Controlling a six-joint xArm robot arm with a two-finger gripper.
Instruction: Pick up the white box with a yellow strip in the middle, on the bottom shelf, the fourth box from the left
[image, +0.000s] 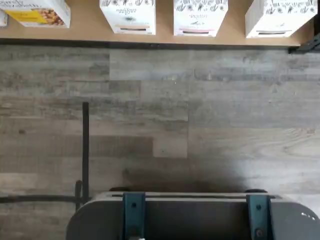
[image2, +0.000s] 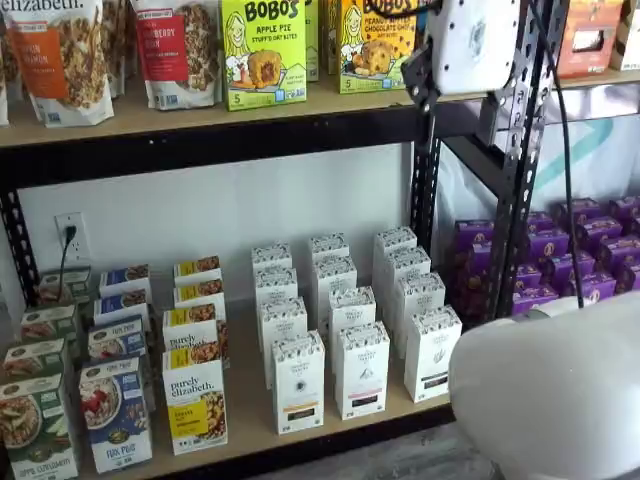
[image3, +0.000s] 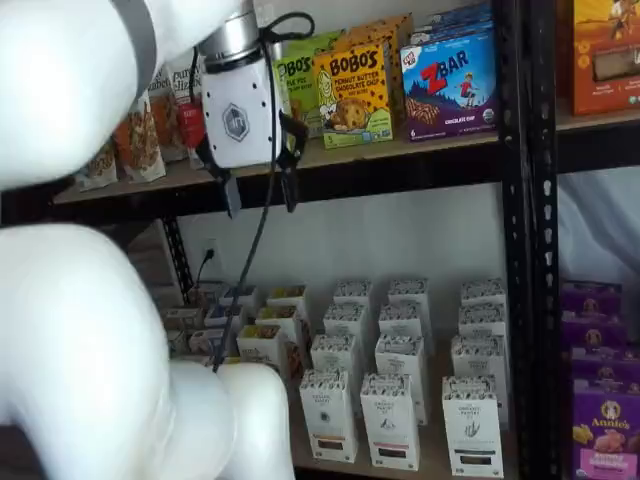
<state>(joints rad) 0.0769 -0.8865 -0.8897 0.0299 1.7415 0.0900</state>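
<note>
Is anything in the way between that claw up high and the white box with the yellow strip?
In a shelf view the gripper hangs open above; only bare white wall and air separate it from the white box with a yellow strip.

The white box with a yellow strip (image2: 298, 383) stands front-row on the bottom shelf (image2: 250, 440) — a purely elizabeth box (image2: 196, 405) just beside one flank, a like white carton (image2: 362, 370) beside the other, more cartons behind. Its front and top stand open — bare floor (image: 160, 120) before the shelf.
</note>
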